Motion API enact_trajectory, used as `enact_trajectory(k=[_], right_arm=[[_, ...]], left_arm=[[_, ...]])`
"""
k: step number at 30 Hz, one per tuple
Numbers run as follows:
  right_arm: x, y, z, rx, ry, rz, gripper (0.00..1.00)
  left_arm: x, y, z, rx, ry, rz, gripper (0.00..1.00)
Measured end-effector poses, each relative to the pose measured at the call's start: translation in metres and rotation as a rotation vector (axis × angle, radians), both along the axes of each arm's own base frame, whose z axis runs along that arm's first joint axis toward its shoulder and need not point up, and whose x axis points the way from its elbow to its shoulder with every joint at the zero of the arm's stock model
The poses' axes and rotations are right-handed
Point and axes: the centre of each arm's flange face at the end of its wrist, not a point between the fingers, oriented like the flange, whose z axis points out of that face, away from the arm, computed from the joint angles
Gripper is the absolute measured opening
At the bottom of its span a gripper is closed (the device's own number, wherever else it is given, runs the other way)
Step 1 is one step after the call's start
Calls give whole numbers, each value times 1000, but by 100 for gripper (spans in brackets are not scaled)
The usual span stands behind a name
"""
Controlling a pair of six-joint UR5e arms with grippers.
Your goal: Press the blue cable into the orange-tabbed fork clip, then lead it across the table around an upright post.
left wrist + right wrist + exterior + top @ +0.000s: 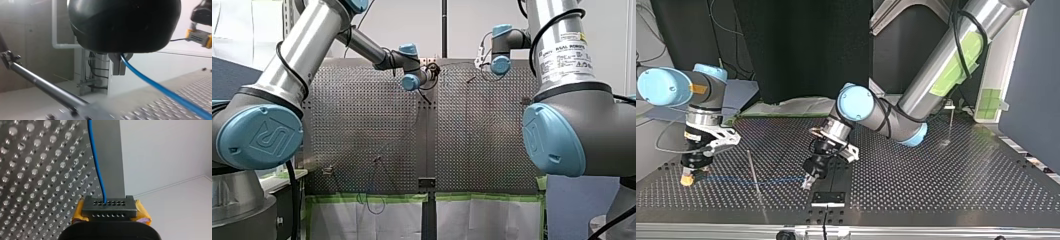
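In the top view the blue cable [776, 181] runs low over the table between my two grippers and crosses a thin upright post [752, 167]. My left gripper [808, 183] is shut on the cable near the table's middle. In the left wrist view its fingers [117, 67] pinch the cable [160, 88], which leads away over the holes. My right gripper [686, 178], with yellow pads [79, 213], is shut on a black connector block [109, 206] at the cable's end [96, 165]. No orange-tabbed clip is plainly visible.
A black plate [828, 197] lies at the table's edge just below my left gripper in the top view. A second thin post [951, 120] stands at that view's right. A slanted metal rod [45, 86] passes beside my left gripper. My right gripper [200, 37] shows beyond it.
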Motion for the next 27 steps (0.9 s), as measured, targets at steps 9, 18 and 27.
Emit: enact_trajectory(k=[9, 18, 27], right_arm=[[-12, -16, -36, 52, 14, -8, 0], [-17, -23, -66, 98, 22, -10, 0], [-16, -25, -117, 175, 43, -5, 0]], left_arm=[[8, -6, -31, 31, 29, 5, 0], [8, -6, -33, 51, 22, 35, 0], [5, -7, -38, 102, 34, 79, 0]])
